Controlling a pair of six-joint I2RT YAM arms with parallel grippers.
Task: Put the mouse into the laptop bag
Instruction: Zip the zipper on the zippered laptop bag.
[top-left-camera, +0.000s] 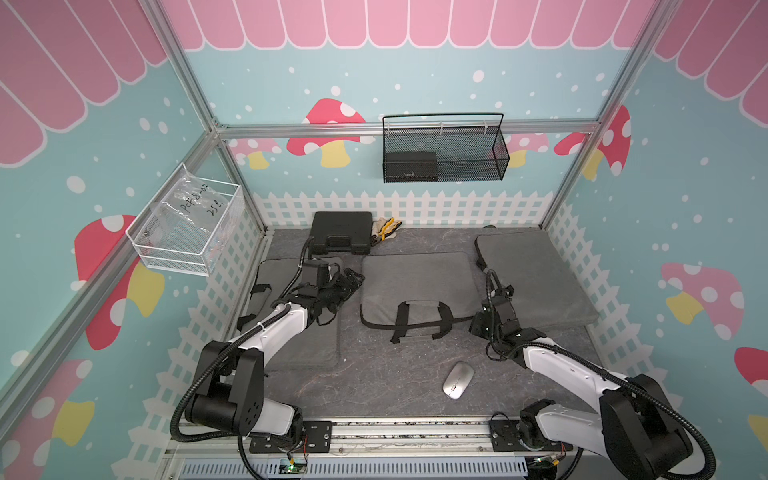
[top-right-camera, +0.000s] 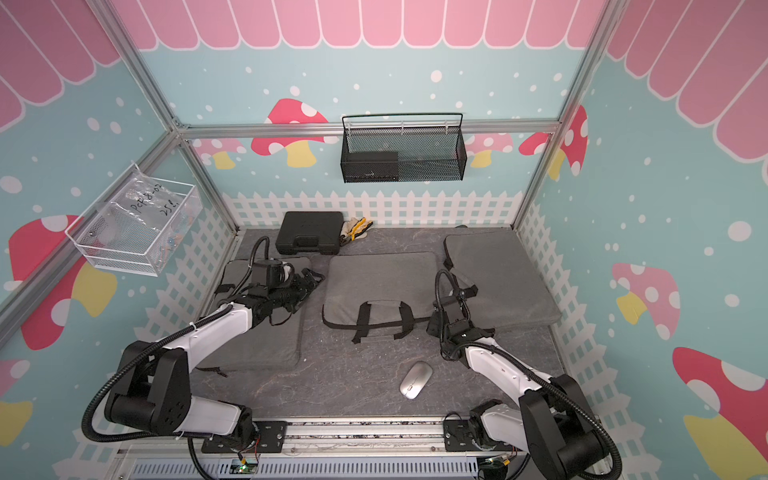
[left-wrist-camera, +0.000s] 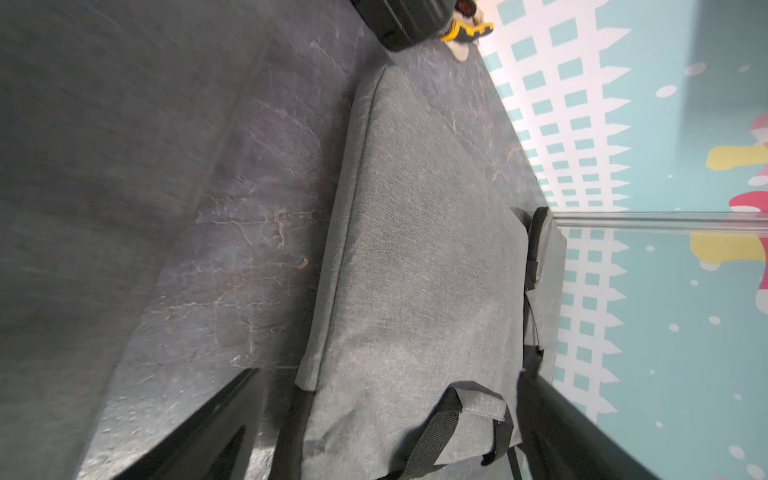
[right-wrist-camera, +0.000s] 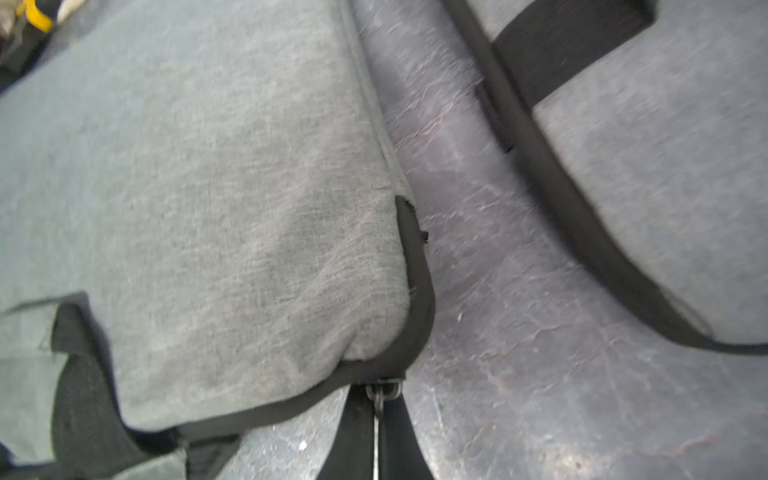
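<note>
Mouse (top-left-camera: 458, 380): silver, flat on the worktop (top-left-camera: 374, 386) at the near edge, just inside the right forearm. Untouched, well apart from both hands.

Right hand (right-wrist-camera: 379, 405): pinched narrow on the zipper pull (right-wrist-camera: 385, 390) at the near right corner of the middle laptop bag (top-left-camera: 419, 282). Bag looks closed; step in hand is likely the unzip. To do it well, draw the pull low and along the black zipper line. A lifting pull would probably drag the whole bag.

Carry straps (top-left-camera: 419, 320): flopped over the near edge, right in the zipper's path. Snag risk.

Left hand (top-left-camera: 351, 281): fingers wide, holding nothing, by the bag's far left corner. Contact cannot be told. Pressing down there would likely steady the fabric.

Flanks: a second grey bag (top-left-camera: 303, 353) under the left arm, a third (top-left-camera: 536, 282) near the right wrist. Tight room.

Far: black tool case (top-left-camera: 341, 237), gloves (top-left-camera: 386, 228) beside it, black mesh basket (top-left-camera: 444, 153) on the back wall. None obstruct.
</note>
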